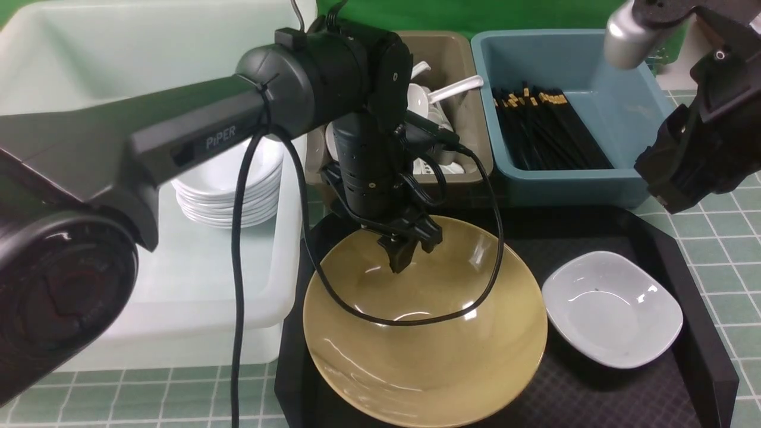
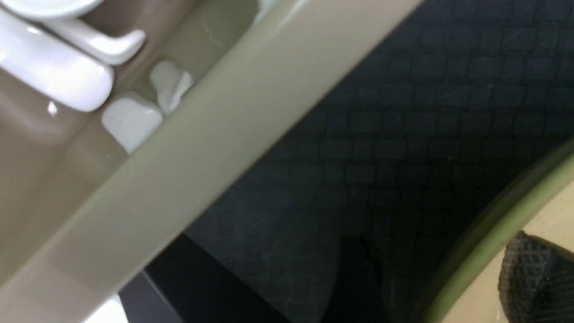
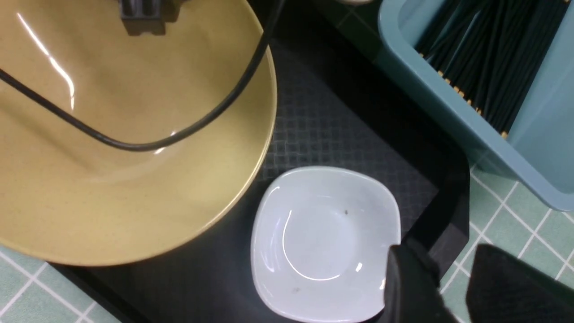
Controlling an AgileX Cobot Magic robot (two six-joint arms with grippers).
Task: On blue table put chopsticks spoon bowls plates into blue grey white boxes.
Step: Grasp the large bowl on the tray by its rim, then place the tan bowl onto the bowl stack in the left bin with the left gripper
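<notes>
The big yellow bowl (image 1: pixel 428 333) sits on the black tray, with a white plate (image 1: pixel 612 309) to its right. My left gripper (image 1: pixel 410 252) is open astride the bowl's far rim (image 2: pixel 484 233). One finger pad (image 2: pixel 538 278) is inside the bowl and the other finger is outside over the tray, with a gap to the rim. My right gripper (image 1: pixel 666 196) hangs open and empty above the tray's right edge, near the plate (image 3: pixel 323 242). Spoons (image 1: pixel 455 89) lie in the grey-brown bin (image 1: pixel 469 77). Chopsticks (image 1: pixel 547 128) lie in the blue bin (image 1: pixel 624 101).
The large white tub (image 1: pixel 119 59) stands at the left and holds a stack of white plates (image 1: pixel 232 190). The black tray (image 1: pixel 594 392) has raised edges. The left arm's cable (image 1: pixel 368 315) droops into the bowl. Tiled table (image 1: pixel 725 249) shows at the right.
</notes>
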